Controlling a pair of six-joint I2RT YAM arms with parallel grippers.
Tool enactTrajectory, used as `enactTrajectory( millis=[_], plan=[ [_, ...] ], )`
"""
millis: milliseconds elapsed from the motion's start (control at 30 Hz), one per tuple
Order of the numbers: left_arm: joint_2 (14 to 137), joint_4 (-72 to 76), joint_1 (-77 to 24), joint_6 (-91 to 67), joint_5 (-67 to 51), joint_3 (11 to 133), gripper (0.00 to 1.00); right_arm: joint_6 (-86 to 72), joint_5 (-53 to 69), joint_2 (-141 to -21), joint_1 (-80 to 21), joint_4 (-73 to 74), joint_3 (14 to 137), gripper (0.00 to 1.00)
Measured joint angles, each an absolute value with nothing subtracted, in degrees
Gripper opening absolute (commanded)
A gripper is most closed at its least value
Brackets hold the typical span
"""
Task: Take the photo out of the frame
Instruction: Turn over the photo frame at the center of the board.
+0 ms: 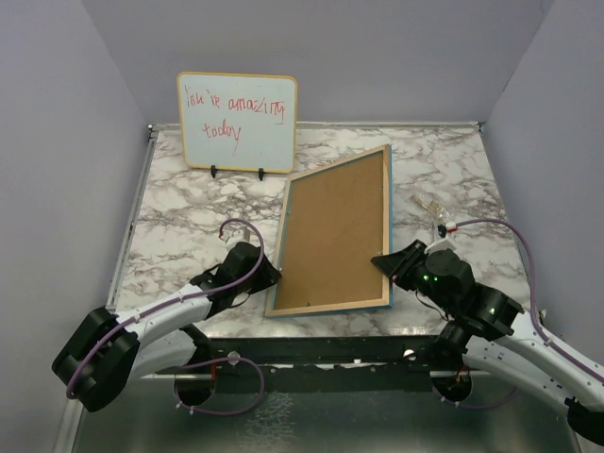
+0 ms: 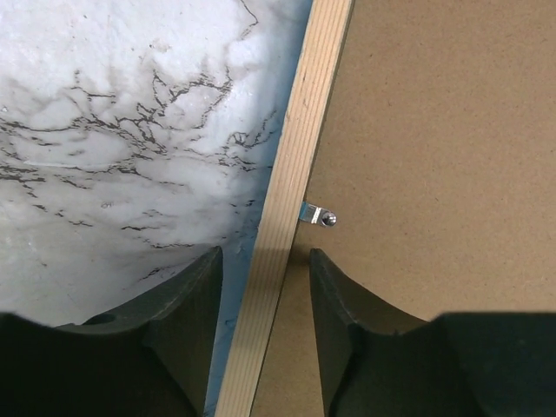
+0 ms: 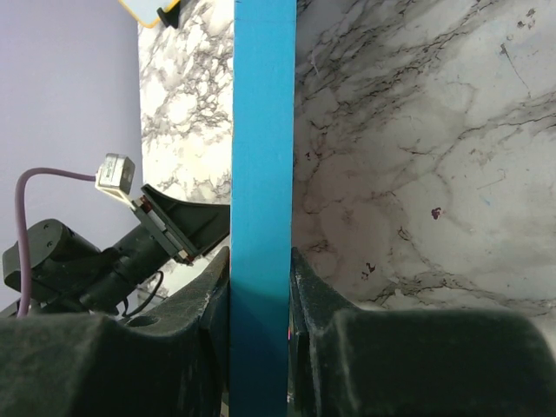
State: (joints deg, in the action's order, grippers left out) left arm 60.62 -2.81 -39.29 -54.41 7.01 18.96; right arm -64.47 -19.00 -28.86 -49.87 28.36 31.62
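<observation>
Top external view shows the frame [image 1: 388,208] back-up and askew, its right side held up off the marble bench [image 1: 189,217], its brown backing board [image 1: 335,236] facing the camera and in place inside the pale wood rim. The photo cannot be seen in any view; I judge it sits beneath that board, so nothing has come out yet.

The right end effector [image 1: 382,262] is clenched on the frame's right side near the near corner; its wrist view shows the blue rim pinched tight between both fingers [image 3: 208,295]. The left end effector [image 1: 274,276] straddles the left side of the rim near the near-left corner. From its wrist camera the wood strip runs between the fingers [image 2: 195,295] with a sliver of gap on each side, so it is released, not gripping.

A small metal tab [image 2: 318,215] just ahead of the left fingers lies over the board's edge. The task looks to be in its early stage: frame secured on one side, tabs unturned, board and photo yet to be lifted out.
</observation>
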Motion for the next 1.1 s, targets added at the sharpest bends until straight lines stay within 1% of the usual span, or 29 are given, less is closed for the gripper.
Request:
enactTrajectory(
  millis=[100,200,300,367,400,467,533,567,633,700,767,867,933,1100],
  plan=[
    [60.0,-0.3,-38.6,-54.8,5.1,17.4,0.4,-64.5,-19.0,-28.9,-49.9,28.4,31.6,0.03],
    [59.9,1.0,-37.9,-54.8,3.9,16.7,0.35,-64.5,-19.0,-29.1,-49.9,28.4,31.6,0.04],
    [59.9,2.3,-37.6,-54.9,3.0,16.3,0.25,-64.5,-19.0,-29.1,-49.9,28.4,31.6,0.04],
    [60.0,2.7,-37.5,-54.8,2.8,16.0,0.21,-64.5,-19.0,-29.1,-49.8,28.4,31.6,0.06],
    [60.0,2.7,-37.3,-54.8,2.8,15.9,0.16,-64.5,-19.0,-29.2,-49.8,28.3,31.6,0.07],
    [60.0,2.9,-37.2,-54.6,2.6,15.9,0.09,-64.5,-19.0,-29.3,-49.8,28.3,31.6,0.15],
    [60.0,2.9,-37.2,-54.1,2.6,15.9,0.04,-64.5,-19.1,-29.4,-49.8,28.3,31.6,0.19],
    [59.9,2.9,-37.2,-53.8,2.6,15.9,0.03,-64.5,-19.1,-29.5,-49.8,28.3,31.6,0.22],
    [59.7,2.8,-37.2,-53.4,2.8,15.9,0.0,-64.4,-19.1,-29.7,-49.8,28.2,31.6,0.36],
    [59.6,2.6,-37.2,-53.3,2.9,15.9,0.0,-64.2,-19.2,-30.2,-49.8,28.4,31.7,0.39],
    [59.4,2.3,-37.2,-53.3,3.0,15.9,0.0,-63.5,-19.5,-30.8,-49.8,29.5,31.7,0.45],
    [59.4,2.2,-37.1,-53.3,3.0,15.9,0.0,-63.1,-19.7,-31.2,-49.8,30.5,31.9,0.48],
    [59.4,2.2,-37.1,-53.3,3.0,15.9,0.0,-63.0,-19.7,-31.2,-49.8,30.8,32.2,0.58],
    [59.3,1.3,-36.9,-53.3,2.9,16.2,0.0,-64.1,-19.7,-31.4,-49.8,31.9,32.5,0.63]
  ],
)
